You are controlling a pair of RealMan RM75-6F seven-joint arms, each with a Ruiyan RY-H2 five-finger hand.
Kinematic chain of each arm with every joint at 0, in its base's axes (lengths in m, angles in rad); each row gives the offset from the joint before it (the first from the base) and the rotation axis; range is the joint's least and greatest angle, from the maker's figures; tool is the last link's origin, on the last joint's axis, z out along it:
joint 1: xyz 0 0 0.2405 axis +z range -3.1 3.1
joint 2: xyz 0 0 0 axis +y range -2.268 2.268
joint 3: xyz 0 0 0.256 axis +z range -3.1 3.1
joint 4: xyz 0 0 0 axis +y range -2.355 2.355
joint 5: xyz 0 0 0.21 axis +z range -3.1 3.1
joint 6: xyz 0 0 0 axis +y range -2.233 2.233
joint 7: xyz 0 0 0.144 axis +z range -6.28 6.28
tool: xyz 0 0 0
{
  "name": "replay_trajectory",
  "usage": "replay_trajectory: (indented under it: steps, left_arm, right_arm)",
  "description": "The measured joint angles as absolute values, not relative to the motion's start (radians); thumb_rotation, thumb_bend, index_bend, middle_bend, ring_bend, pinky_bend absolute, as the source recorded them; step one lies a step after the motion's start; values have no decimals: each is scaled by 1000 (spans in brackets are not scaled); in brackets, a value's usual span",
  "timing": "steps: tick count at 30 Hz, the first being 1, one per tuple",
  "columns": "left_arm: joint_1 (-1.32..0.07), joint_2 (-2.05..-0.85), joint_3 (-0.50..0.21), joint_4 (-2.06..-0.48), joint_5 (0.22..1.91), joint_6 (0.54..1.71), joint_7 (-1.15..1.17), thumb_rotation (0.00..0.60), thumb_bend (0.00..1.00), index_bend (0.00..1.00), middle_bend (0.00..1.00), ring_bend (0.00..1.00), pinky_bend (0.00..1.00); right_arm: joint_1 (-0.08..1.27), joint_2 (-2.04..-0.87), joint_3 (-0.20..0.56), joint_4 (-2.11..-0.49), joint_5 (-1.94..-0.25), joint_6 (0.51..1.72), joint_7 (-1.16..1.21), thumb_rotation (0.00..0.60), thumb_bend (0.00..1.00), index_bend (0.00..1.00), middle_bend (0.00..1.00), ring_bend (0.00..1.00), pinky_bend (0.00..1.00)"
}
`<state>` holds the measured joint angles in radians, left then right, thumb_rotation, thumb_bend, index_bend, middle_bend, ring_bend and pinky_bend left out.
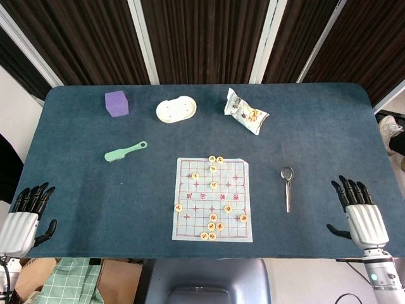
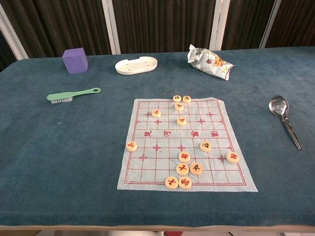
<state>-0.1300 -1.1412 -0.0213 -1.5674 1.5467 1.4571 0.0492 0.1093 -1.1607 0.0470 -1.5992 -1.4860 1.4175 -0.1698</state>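
A paper Chinese chess board (image 1: 212, 199) (image 2: 184, 142) lies mid-table with several round wooden pieces (image 1: 214, 185) (image 2: 182, 121) scattered on it. My left hand (image 1: 25, 215) hovers at the table's near left edge, fingers apart, holding nothing. At the near right edge my right hand (image 1: 361, 212) is likewise spread and empty, nearest the metal spoon (image 1: 287, 187) (image 2: 284, 119). Neither hand shows in the chest view.
A purple cube (image 1: 116, 103) (image 2: 75, 60) sits far left, a white oval dish (image 1: 176, 109) (image 2: 137, 65) beside it, a snack bag (image 1: 245, 111) (image 2: 209, 61) far right. A green brush (image 1: 124, 152) (image 2: 73, 95) lies left of the board on the blue table (image 1: 76, 183).
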Motion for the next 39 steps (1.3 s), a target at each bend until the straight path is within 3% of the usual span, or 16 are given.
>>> replay_trajectory:
  steps: [10,15,22,28,31,39]
  left_arm:
    - [-132,-1143,-13,-1572,1574,1467,26,600,424,0,0,0,22]
    - [-134,-1137,-11,-1569,1569,1460,13,600,424,0,0,0,22]
    - [-134,-1125,-17,-1567,1551,1457,-8,600,423,0,0,0,21]
    - [-125,-1118,-35,-1563,1521,1472,-22,600,423,0,0,0,22]
    - [-121,-1114,-38,-1559,1516,1477,-35,600,421,0,0,0,22]
    - [-120,-1106,-36,-1553,1523,1477,-64,600,421,0,0,0,22]
  right_arm:
    - [121,-1163,36,-1575,-1546,1424,-125,600,213,0,0,0,0]
    - [207,-1166,50,-1577,-1588,1343,-129,600,213,9,0,0,0]
    - [411,-1219,125,-1590,-1554,1094,-219,600,236,243,0,0,0]
    - [603,-1373,203,-1523,-1461,929,-339,600,317,433,0,0,0]
    - [670,-1452,222,-1448,-1418,874,-382,600,376,483,0,0,0]
    - [772,-1619,228,-1250,-1341,785,-423,600,396,520,0,0,0]
